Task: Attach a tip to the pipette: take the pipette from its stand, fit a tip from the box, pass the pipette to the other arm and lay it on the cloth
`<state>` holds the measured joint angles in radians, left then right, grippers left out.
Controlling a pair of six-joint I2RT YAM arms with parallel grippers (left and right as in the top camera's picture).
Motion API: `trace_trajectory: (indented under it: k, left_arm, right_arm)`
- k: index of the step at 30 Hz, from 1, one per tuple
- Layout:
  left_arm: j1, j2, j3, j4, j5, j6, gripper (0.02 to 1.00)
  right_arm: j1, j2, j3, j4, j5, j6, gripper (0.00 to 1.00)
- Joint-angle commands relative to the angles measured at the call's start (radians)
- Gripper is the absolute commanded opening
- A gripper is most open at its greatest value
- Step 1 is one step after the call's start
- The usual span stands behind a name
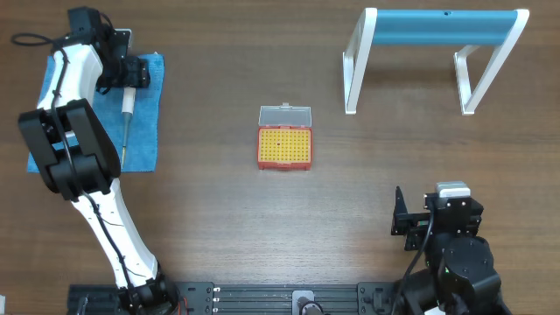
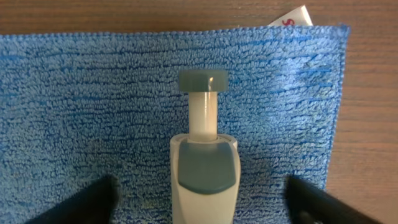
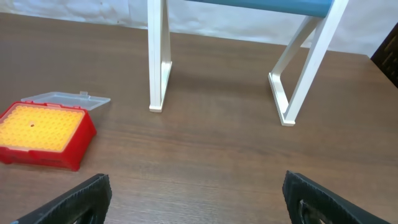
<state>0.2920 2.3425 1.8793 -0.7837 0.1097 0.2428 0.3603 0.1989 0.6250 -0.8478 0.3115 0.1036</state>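
A brown wooden table [image 1: 219, 219] carries a blue cloth [image 1: 147, 131] at the far left; a red box of tips [image 1: 284, 147], lid open, near the middle; a white-legged stand [image 1: 437, 28] at the far right.

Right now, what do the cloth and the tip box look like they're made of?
The cloth looks like blue microfibre terry, matte: fuzzy looped pile, stitched edge. The tip box seems rigid plastic: smooth red base, clear lid, yellow rack.

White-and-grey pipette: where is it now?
The pipette lies on the blue cloth at the top view's far left, between the left gripper's open fingers, left of the red tip box.
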Motion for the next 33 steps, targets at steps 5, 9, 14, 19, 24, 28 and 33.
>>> trace_trajectory:
  k: [5, 9, 14, 19, 24, 28, 33]
  left_arm:
    - [0.001, -0.087, 0.055, -0.001, 0.022, -0.002, 1.0]
    - [0.0, -0.249, 0.08, -0.048, 0.022, -0.002, 1.0]
    - [0.0, -0.52, 0.08, -0.129, 0.036, -0.003, 0.998]
    - [0.0, -0.816, 0.08, -0.231, 0.2, -0.003, 0.998]
    - [0.0, -1.025, 0.08, -0.288, 0.217, -0.002, 0.998]
    - [0.0, -1.079, 0.08, -0.288, 0.217, -0.002, 0.996]
    - [0.002, -1.072, 0.079, -0.288, 0.217, -0.002, 0.998]
  right_arm:
    - [0.003, -0.008, -0.012, 0.043, -0.01, 0.015, 0.908]
    - [0.003, -0.019, -0.012, 0.042, -0.014, 0.023, 0.906]
    - [0.003, -0.197, -0.008, -0.06, -0.037, 0.023, 0.908]
    - [0.003, -0.186, -0.061, -0.039, 0.017, -0.027, 0.908]
    - [0.003, -0.186, -0.377, 0.37, 0.043, -0.027, 0.908]
    - [0.003, -0.182, -0.563, 0.658, 0.043, -0.027, 0.91]
    - [0.003, -0.175, -0.563, 0.659, 0.067, -0.027, 0.91]
